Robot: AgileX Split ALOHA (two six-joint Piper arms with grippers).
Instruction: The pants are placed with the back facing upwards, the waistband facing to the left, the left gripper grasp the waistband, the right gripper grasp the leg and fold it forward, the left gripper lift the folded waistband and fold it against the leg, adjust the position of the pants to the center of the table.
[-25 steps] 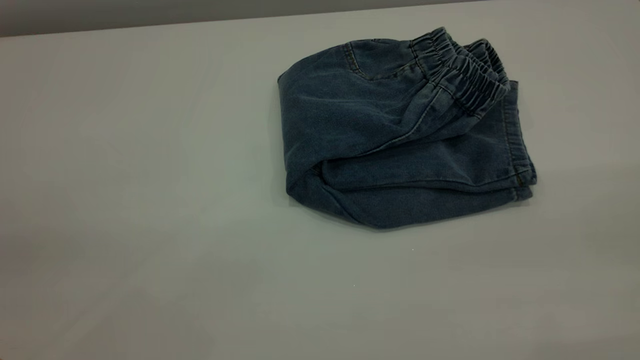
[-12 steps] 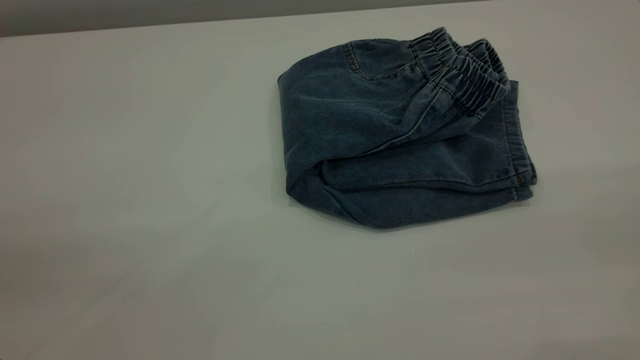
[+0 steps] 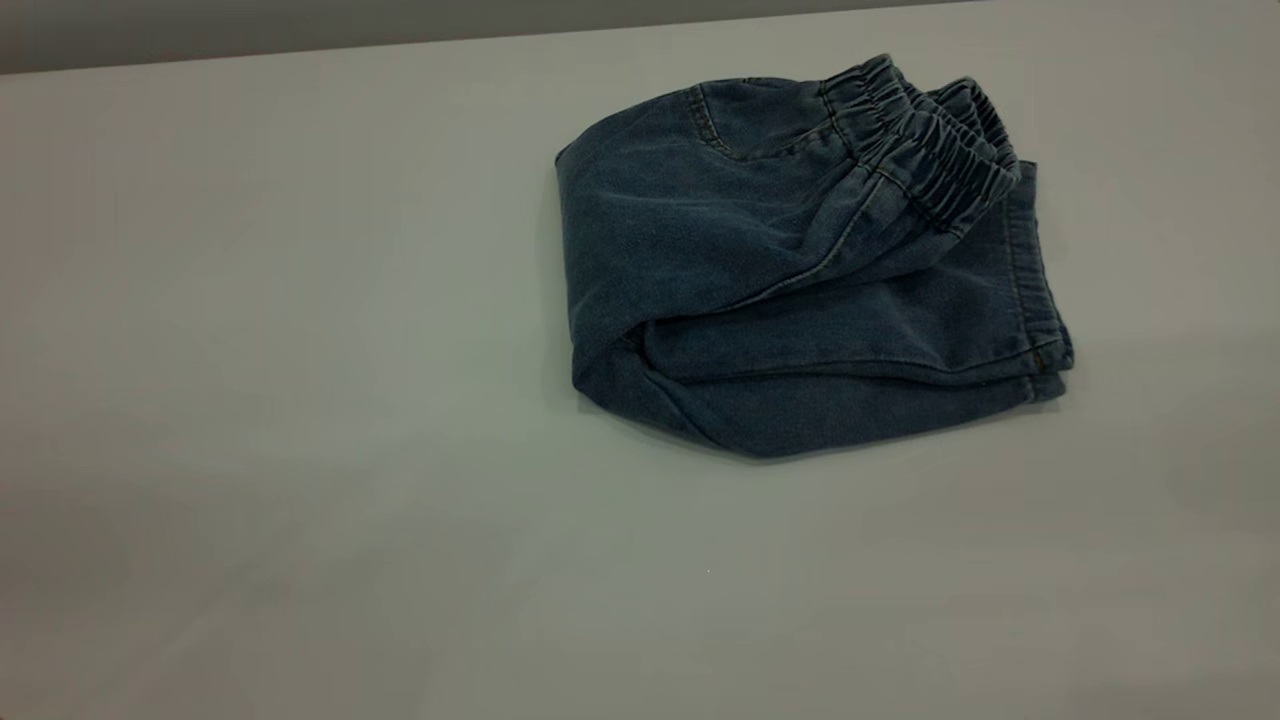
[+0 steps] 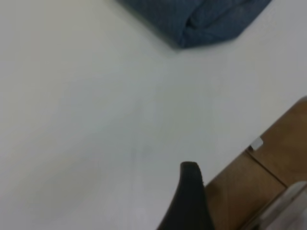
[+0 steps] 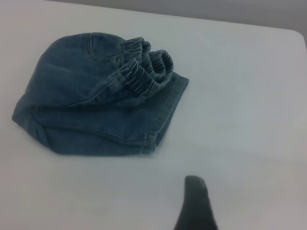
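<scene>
Denim, blue and faded — the pants (image 3: 800, 270) lie folded into a compact bundle on the table (image 3: 280, 400), toward the far right part of it in my exterior view, nothing touching them. On top, the waistband (image 3: 925, 150) sits doubled over, its gathered ruffles resting toward the right end of the bundle, just short of the stitched hems. Below it the leg (image 3: 880, 330) runs flat, its hem forming the bundle's right edge; a second layer shows underneath along the near side. A curved pocket seam shows on the upper panel near the waistband. I can't make out any print on the cloth from here, and how many layers are stacked inside the fold is hidden. Neither arm appears in the exterior view. From the left wrist camera I get only one dark fingertip of the left gripper (image 4: 189, 201) at the frame edge, over bare table close to the table's edge, with a brown surface beyond it — the other finger is cut off, so I cannot tell whether it stands apart or together. Only one corner of the pants reaches that view, well away from the finger. The right gripper (image 5: 196, 203) likewise shows a single dark fingertip over bare table, apart from the hem end of the bundle; its spread I cannot tell either.
</scene>
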